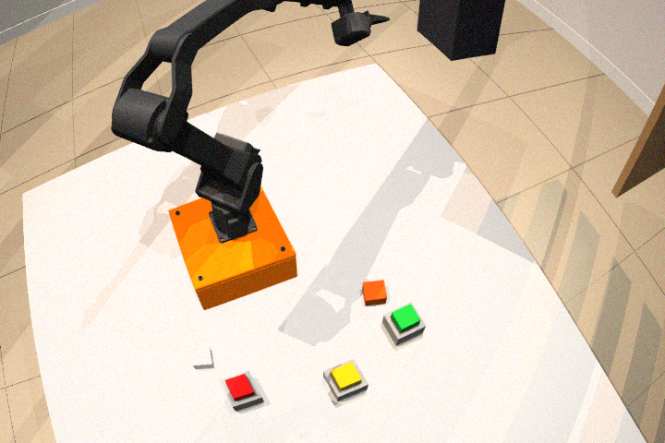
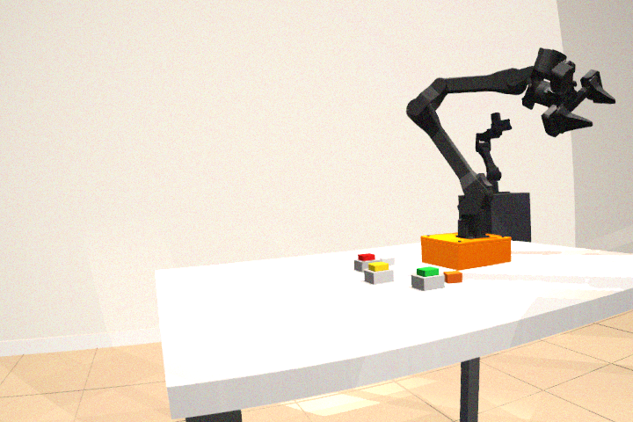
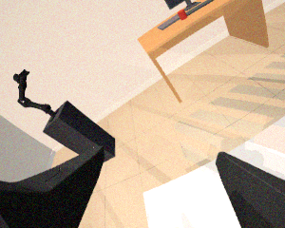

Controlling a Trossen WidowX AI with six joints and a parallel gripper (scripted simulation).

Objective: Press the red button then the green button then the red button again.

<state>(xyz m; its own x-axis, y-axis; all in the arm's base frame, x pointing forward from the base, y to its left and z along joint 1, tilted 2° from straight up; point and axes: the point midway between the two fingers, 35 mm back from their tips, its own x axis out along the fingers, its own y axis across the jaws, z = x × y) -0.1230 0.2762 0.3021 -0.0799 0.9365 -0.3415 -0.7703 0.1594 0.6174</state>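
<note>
The gripper (image 2: pixel 578 106) hangs high above the table (image 2: pixel 277 318), wide open and empty. The red button (image 1: pixel 239 386) lies far below it, beside the yellow button (image 1: pixel 345 375).

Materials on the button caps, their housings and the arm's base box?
Red, yellow and green caps: likely matte plastic, flat saturated colour, no glints. Housings: plain light grey, plastic or painted metal. Base box: orange painted or moulded shell, dark corner screws; material uncertain.
</note>
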